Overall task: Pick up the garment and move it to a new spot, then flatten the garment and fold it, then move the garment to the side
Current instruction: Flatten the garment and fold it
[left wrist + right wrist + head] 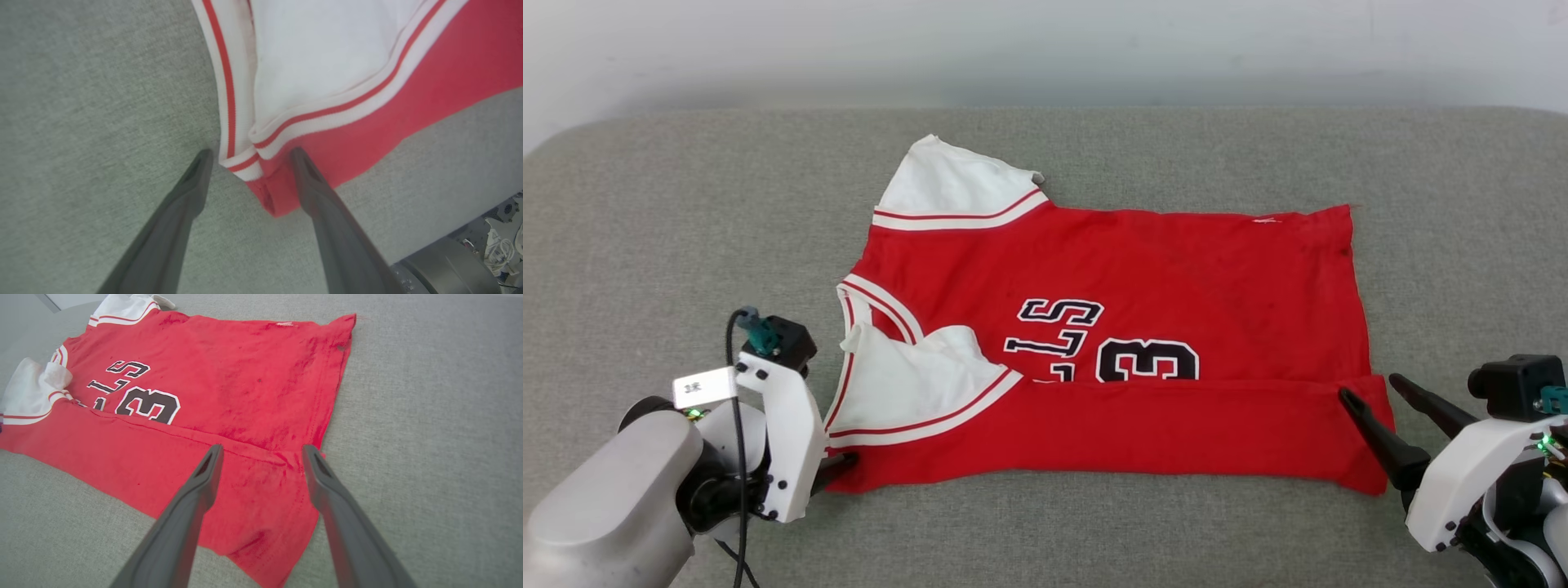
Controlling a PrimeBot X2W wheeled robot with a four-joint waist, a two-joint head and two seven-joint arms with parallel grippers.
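The red garment (1143, 269) lies sideways on the grey cushion, its near long edge folded over so the black lettering and number are half covered. One white sleeve points to the far side and the other lies folded on the near left. My left gripper (249, 157) is open, its fingers straddling the near-left corner of the garment (367, 106) at the striped trim. My right gripper (1372, 390) is open over the near-right corner; in the right wrist view its fingers (204, 477) stand apart above the folded band of the garment (229, 375).
The grey fabric surface (686, 204) stretches wide around the garment, with a pale wall behind. The front edge of the cushion and some robot hardware (470, 261) lie at the lower right of the left wrist view.
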